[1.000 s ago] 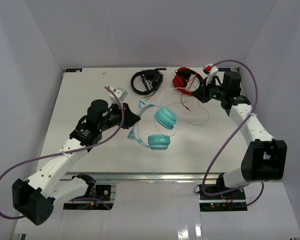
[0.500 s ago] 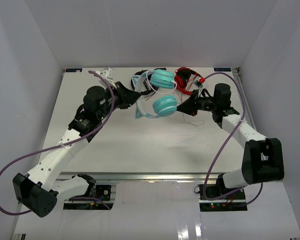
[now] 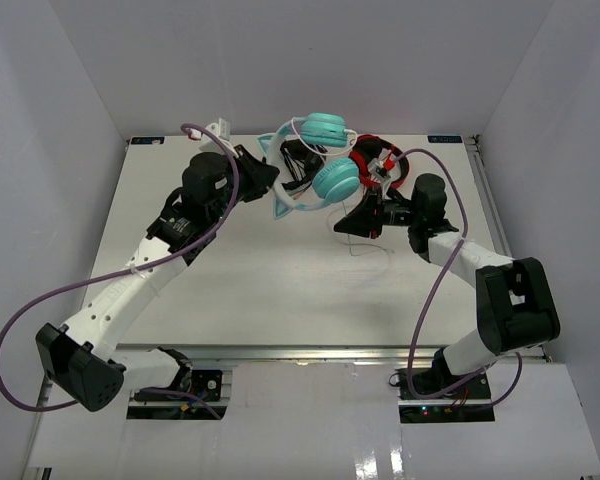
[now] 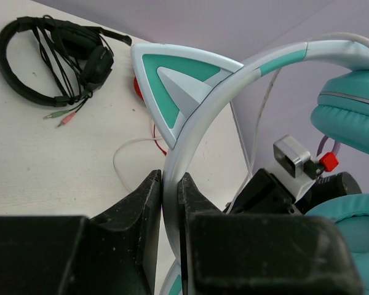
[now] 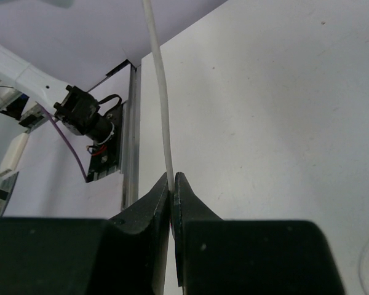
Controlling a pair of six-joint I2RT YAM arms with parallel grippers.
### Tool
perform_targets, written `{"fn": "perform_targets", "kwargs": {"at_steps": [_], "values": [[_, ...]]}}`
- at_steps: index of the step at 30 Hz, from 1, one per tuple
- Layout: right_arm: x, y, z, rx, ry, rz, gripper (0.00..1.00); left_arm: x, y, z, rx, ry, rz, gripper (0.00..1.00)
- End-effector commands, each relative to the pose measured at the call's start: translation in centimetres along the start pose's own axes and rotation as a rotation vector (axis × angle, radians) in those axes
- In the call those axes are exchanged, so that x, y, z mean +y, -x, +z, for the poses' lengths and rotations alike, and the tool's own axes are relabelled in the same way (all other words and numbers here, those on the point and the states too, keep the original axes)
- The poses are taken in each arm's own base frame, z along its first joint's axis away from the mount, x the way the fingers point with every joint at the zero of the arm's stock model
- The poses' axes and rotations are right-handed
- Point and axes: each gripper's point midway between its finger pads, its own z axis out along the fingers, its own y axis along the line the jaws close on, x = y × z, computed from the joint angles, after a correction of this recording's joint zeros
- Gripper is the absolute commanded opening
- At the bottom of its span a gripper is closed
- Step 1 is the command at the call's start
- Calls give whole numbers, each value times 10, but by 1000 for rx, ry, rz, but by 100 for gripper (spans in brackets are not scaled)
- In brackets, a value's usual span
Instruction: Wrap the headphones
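Just to the near right of the headphones (image 3: 325, 155), the right pincer (image 5: 172, 179) was clamped together on their thin white cable (image 5: 158, 86), which rose straight out of the fingertips. At the headphones' left side, the left pincer (image 4: 171, 182) was closed on the whitish headband (image 4: 200, 123) just below a teal-faced cat ear (image 4: 172, 80), holding the set over the far middle of the tabletop (image 3: 260, 290). Past the headband lay black headphones (image 4: 46, 58), and beyond the headphones' right side, red headphones (image 3: 368, 150).
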Motion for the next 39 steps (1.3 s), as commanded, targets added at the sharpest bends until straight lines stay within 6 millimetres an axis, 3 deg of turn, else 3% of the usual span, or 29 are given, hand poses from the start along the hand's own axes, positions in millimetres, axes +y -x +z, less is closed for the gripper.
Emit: {"fn": "perform_targets", "kwargs": {"at_steps": [1,9,21,30,39], "values": [[16,2,3,-5,93,-30,8,-21,47,-5,-143,-10,-30,0],[25,7,13,-9,170,-7,8,-29,50,11,-140,-18,-64,0],[35,-4,24,11,217,0,25,-42,70,5,-193,-33,-50,0],[48,-18,39,48,272,-1,32,-55,84,-1,-206,-51,-58,0],[71,-47,43,99,325,-49,35,-55,109,-7,-276,6,-59,0]]}}
